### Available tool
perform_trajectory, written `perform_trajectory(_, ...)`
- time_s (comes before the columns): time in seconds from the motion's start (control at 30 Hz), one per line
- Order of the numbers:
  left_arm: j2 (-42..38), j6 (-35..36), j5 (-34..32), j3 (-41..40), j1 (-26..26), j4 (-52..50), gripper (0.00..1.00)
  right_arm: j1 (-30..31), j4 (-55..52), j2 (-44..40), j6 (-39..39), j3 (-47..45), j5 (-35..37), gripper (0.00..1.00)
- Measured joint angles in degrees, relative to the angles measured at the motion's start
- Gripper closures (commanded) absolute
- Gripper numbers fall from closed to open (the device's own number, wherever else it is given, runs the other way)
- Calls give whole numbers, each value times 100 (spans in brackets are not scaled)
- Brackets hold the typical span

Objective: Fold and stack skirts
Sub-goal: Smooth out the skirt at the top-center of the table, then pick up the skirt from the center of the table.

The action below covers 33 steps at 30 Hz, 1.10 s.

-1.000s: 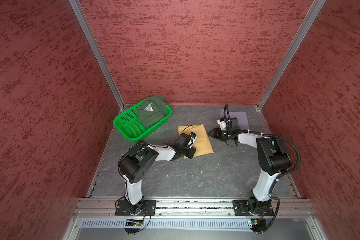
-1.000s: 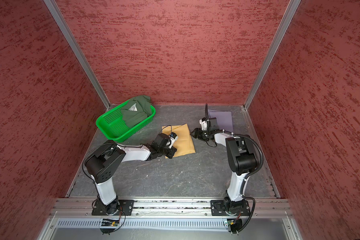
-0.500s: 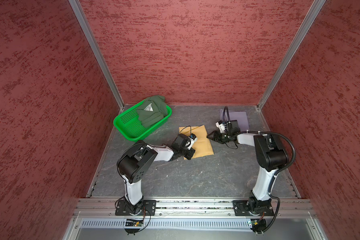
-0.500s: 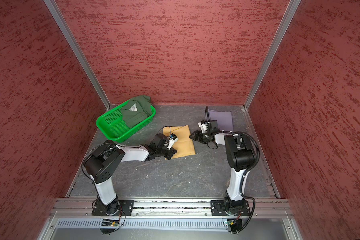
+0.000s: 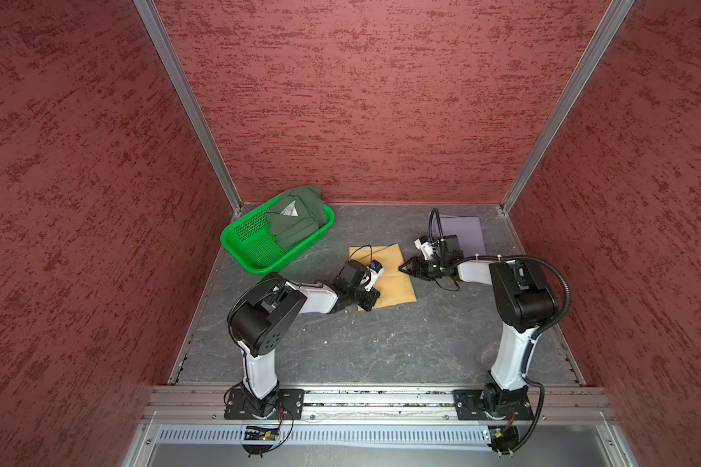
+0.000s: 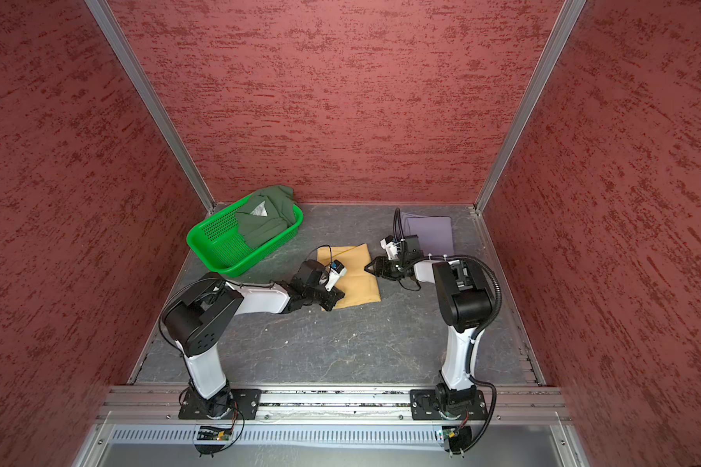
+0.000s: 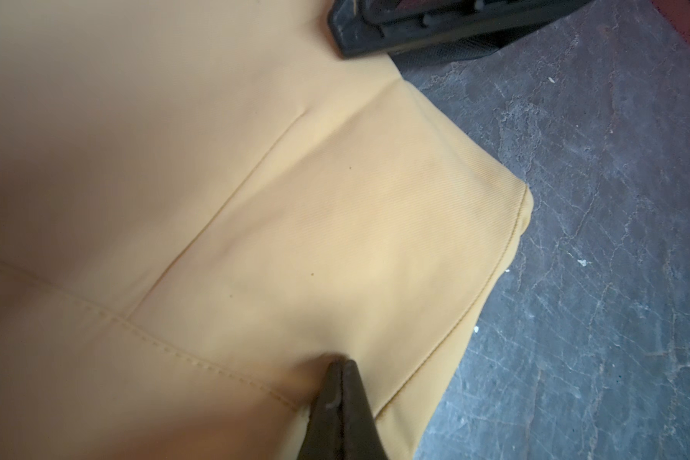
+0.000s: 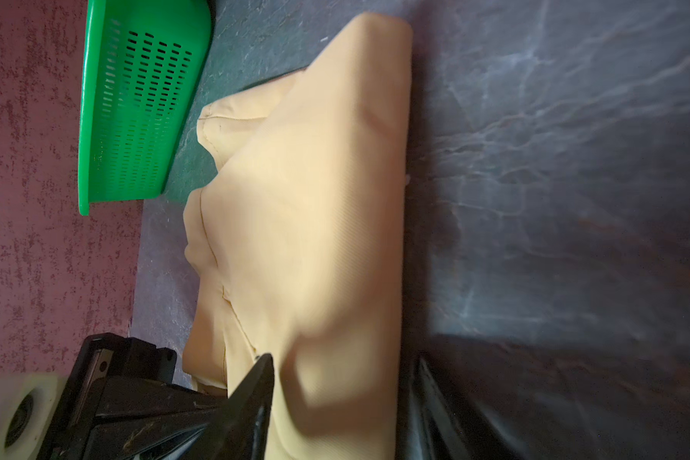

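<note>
Grey marbled tabletop [image 5: 381,343] between red walls is carrying three skirts. One yellow skirt [image 5: 393,279] is lying folded at mid-table, smooth, its stitched hems showing. One lavender skirt [image 5: 468,232] is lying flat in the far right corner. One dark green skirt [image 5: 296,220] is slumping crumpled in the single green basket [image 5: 251,250]. The left gripper [image 5: 369,303] is pinching the yellow skirt's near corner, jaws tight together. The right gripper [image 5: 403,267] is straddling its right edge, jaws partly apart. Bare tabletop is stretching from the skirt to the arm bases.

Top views: even diffuse light from above, sharp, soft shadows on worktop [image 5: 381,343]; wide-angle splay at posts [image 5: 187,105]. Left wrist: yellow skirt [image 7: 335,199] blurs near lens. Right wrist: dimmer, smeared, heavy shadow on worktop by right claw [image 8: 343,382].
</note>
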Motion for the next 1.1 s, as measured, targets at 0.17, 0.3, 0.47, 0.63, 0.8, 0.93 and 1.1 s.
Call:
perform_trajectory(0.17,0,7,35,-4,17,9,96,59,83,55,-68,-15,-111,44)
perform_trajectory(0.3,0,26,94,-9,35,7,96,114,201,131,-85,-15,-234,45)
perform_trajectory(0.47,2,26,142,-9,52,4,96,291,343,275,-79,94,-306,46)
perform_trajectory(0.63,4,26,162,-9,57,4,96,387,404,326,-37,120,-306,50)
perform_trajectory(0.8,9,26,186,-9,61,7,96,446,437,396,13,186,-317,59)
perform_trajectory(0.93,11,26,234,-9,63,4,96,522,461,492,101,212,-391,80)
perform_trajectory(1.1,13,24,264,-9,74,4,95,579,385,507,214,205,-391,100)
